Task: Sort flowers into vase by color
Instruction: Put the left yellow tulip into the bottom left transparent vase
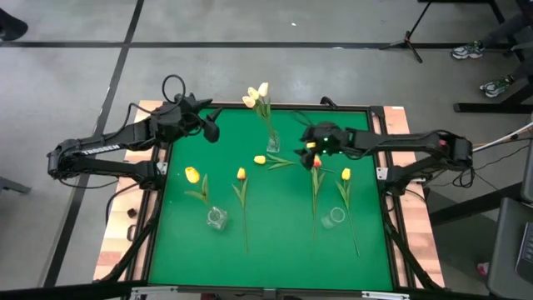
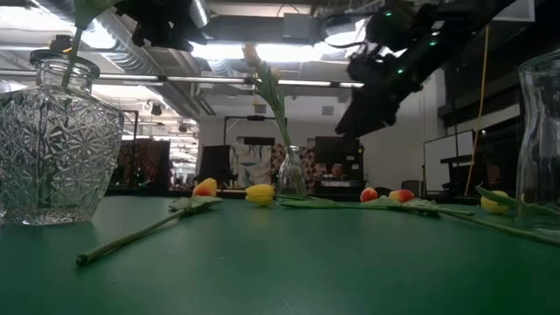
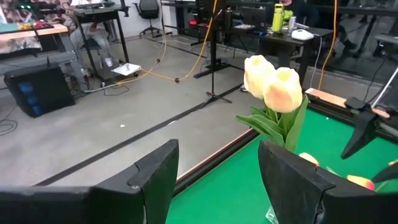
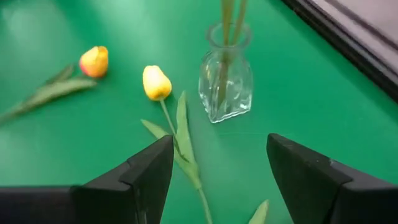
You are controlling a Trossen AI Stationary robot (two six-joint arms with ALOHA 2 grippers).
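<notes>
Three creamy white flowers (image 1: 256,96) stand with their stems in a small glass vase (image 1: 272,143) at the far middle of the green table (image 1: 183,250). Several flowers lie flat on the table: a yellow one (image 4: 155,82) beside that vase, an orange-yellow one (image 4: 94,61), an orange-red one (image 1: 316,162) and another yellow one (image 1: 192,175) (image 1: 346,173). My right gripper (image 4: 221,146) hovers open above the yellow flower's stem, just right of the vase. My left gripper (image 3: 217,155) waits open at the far left, raised, facing the white flowers (image 3: 273,84).
Two more glass vases stand toward the near side, one left (image 1: 217,218) with a yellow flower in it and one right (image 1: 334,217) with nothing in it. A raised dark frame (image 1: 375,112) rims the table. Long stems (image 1: 245,217) stretch toward the near edge.
</notes>
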